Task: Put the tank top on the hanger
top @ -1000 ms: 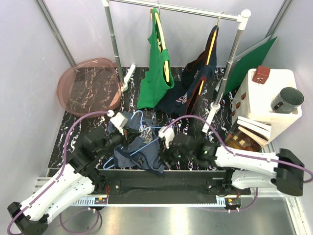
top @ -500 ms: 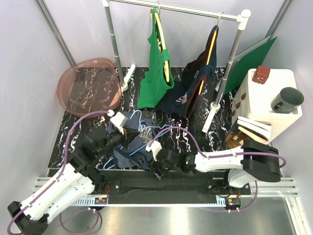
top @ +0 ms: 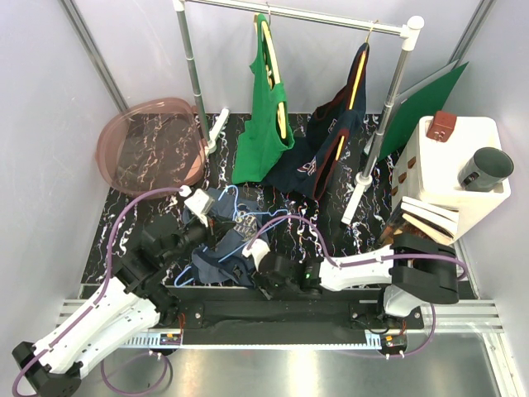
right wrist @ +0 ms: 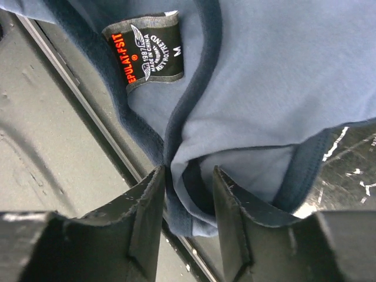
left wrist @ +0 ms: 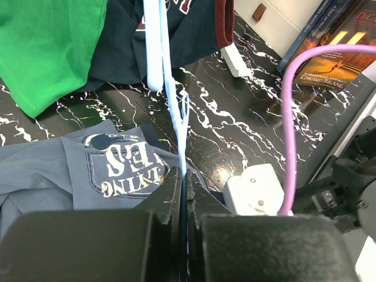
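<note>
This looks like a robot test cell in a laboratory, not a home. A small clothes rail [top: 293,12] stands at the back of a black marbled table [top: 368,236]. Plain pale walls [top: 50,165] and bare metal posts [top: 95,58] close it in. In front of the rail, a left arm [top: 95,322] and a right arm [top: 364,269] with purple cables [top: 157,191] are bolted to a beam [top: 281,310]. The green top [top: 264,124] and navy top [top: 326,141] on the rail, the pink basin [top: 157,102] to its left, and the white box [top: 446,165], books [top: 430,217] and cup [top: 485,168] to its right look like staged props.

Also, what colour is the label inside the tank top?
The label is black with white and orange lettering; clearest in the right wrist view.
</note>
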